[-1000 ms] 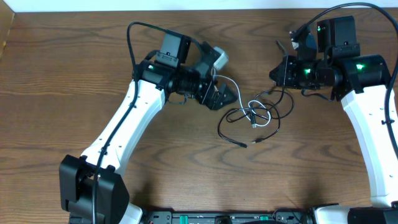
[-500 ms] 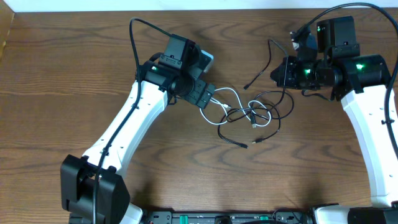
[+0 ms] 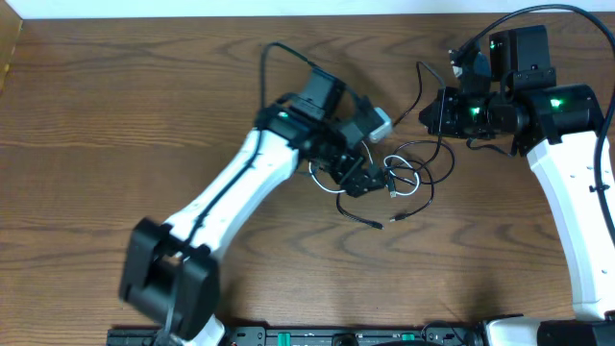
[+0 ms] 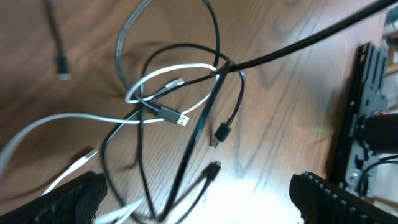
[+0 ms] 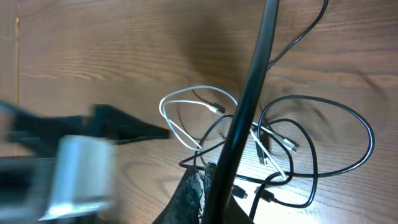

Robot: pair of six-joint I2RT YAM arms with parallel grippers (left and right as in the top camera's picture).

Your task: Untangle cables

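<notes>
Left gripper [image 3: 368,181] has slid right, over the cables [image 3: 411,179] in the middle of the table [image 3: 115,115]. Its fingers [image 4: 74,196] are spread wide. Farther back, nearer the far right corner, right gripper [image 3: 430,113] pinches one black cable [image 5: 252,93].

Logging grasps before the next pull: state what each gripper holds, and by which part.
The right gripper grips a black cable partway along its length, not at a plug. The left gripper is open over the cables, holding nothing.

Left jaws right over the cables [image 3: 404,176] on the counter [image 3: 96,115]; my right jaws pinch a black cable [image 3: 420,82] nearby.
</notes>
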